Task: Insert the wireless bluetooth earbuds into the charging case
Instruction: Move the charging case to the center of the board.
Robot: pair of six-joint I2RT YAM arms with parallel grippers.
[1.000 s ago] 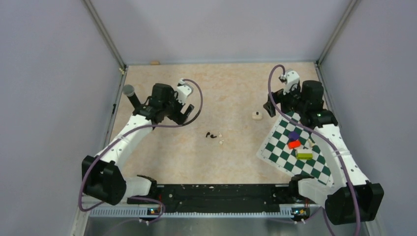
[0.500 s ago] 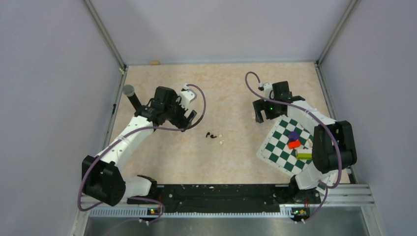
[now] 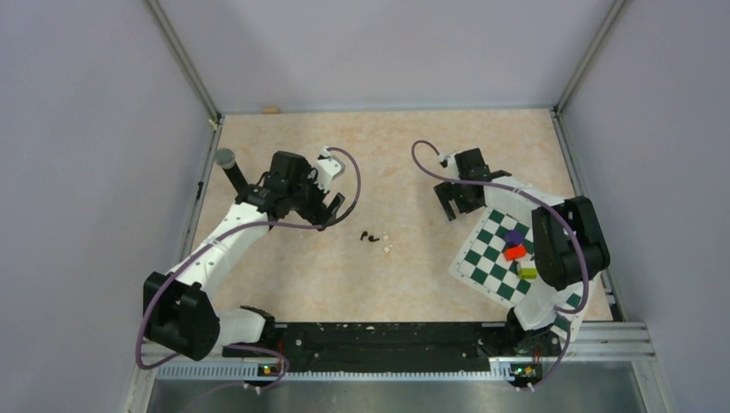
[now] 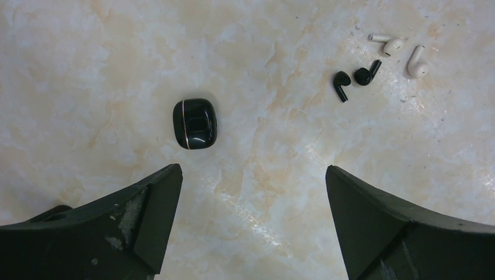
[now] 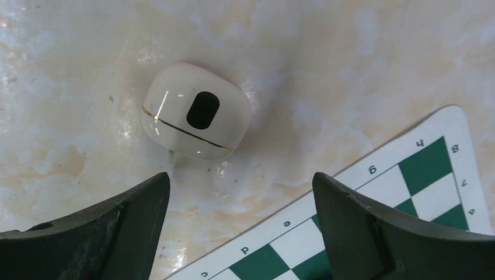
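Note:
The black charging case lies shut on the marble table, just ahead of my left gripper's left finger; in the top view the gripper hides it. The two black earbuds lie side by side further ahead to the right, and show in the top view at mid-table. My left gripper is open and empty above the table, shown in the top view left of the buds. My right gripper is open and empty, hovering over a white case; in the top view it is at the right.
Two white earbuds lie right beside the black ones. A green-and-white chessboard mat on the right carries purple, red and yellow-green blocks; its corner reaches under my right gripper. A grey-headed microphone stands at the far left.
My right arm has swung left and now covers the white case in the top view. My left gripper shifted slightly right early on, then held still.

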